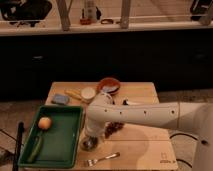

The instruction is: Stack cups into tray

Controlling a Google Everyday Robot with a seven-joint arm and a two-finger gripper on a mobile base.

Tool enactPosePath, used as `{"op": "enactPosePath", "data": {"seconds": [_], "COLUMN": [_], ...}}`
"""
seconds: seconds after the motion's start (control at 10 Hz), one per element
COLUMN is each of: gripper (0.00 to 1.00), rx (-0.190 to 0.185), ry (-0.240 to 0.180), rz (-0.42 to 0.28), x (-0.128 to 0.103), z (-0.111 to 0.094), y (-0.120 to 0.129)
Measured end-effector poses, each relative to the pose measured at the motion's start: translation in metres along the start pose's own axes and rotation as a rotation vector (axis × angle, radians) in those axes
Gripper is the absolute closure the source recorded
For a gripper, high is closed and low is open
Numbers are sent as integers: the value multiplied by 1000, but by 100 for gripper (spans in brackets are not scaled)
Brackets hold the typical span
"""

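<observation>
Cup (90, 145) first: the grey metal one stands upright on the wooden table (145, 146), just off the right rim of the green tray (62, 137) and not inside it. The gripper (90, 138) hangs right over that cup, at the end of the white arm (145, 116) reaching in from the right (whether it is clasping the cup or only around it, I cannot tell). Inside the tray, a round orange fruit (45, 122) lies near the back and a long green vegetable (35, 149) lies along the left wall. A fork (102, 159) lies near the table's front edge, just right of the cup. Further back sit a red bowl (109, 85), a white cup (88, 93) beside it, and a blue sponge (61, 99).
</observation>
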Motion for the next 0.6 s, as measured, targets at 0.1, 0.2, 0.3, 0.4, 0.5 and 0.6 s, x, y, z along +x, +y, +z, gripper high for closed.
{"op": "enactPosePath", "data": {"seconds": [0.1,0.2,0.3,0.4,0.5,0.6], "gripper": [58,68,77,88,96,100], "rx": [10,23,34,47,47,47], "ry": [-1,0,0,0,0,1], "rz": [4,10,14,19,18,17], "x": [0,0,1,1,1,1], "z": [1,2,2,2,2,2], "y": [2,5,7,8,8,8]}}
